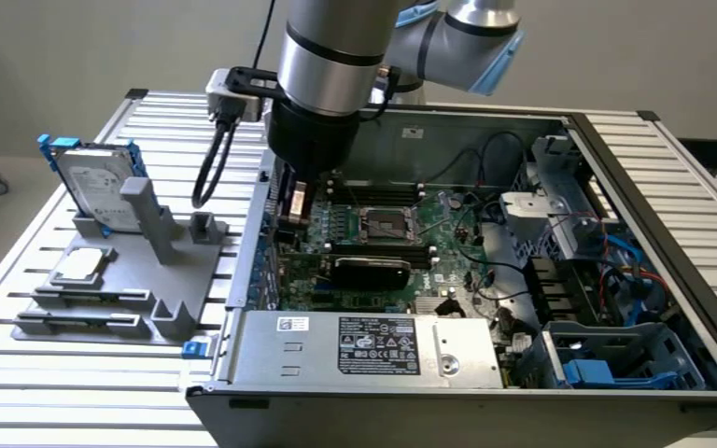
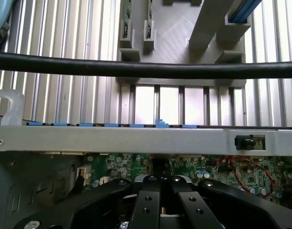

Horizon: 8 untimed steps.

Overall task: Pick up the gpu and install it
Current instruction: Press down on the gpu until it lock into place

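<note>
Slatted metal surface (image 1: 35,392) carries the open computer case (image 1: 333,347); the claw (image 2: 160,205), clenched, reaches inside over the motherboard (image 1: 390,224), near the seated gpu (image 1: 372,272).

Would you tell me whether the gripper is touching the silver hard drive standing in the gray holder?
Apart. The exterior view shows the gripper down inside the computer case, while the hard drive stands on the gray holder outside it, with open space between.

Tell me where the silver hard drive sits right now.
In the exterior view, the hard drive stands upright in the grey holder on the slatted table, at the view's left, outside the open computer case.
</note>
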Available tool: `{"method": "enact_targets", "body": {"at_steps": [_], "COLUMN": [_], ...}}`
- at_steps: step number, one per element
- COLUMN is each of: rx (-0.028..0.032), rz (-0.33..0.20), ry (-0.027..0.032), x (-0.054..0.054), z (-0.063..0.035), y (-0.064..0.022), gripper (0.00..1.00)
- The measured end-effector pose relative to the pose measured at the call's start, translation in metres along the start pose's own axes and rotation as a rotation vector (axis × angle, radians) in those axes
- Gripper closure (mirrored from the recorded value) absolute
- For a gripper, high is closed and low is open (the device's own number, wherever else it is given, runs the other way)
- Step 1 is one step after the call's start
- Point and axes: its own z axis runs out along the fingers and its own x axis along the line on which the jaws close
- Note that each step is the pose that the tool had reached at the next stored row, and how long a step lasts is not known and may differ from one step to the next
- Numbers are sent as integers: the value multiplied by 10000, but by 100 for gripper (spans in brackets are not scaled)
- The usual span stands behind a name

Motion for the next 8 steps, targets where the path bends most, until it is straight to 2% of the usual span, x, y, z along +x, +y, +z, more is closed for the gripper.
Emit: {"method": "enact_targets", "body": {"at_steps": [8], "rx": [-35], "rz": [237], "ry": [-59], "x": [0], "z": [-1], "y": [0], "gripper": [89]}}
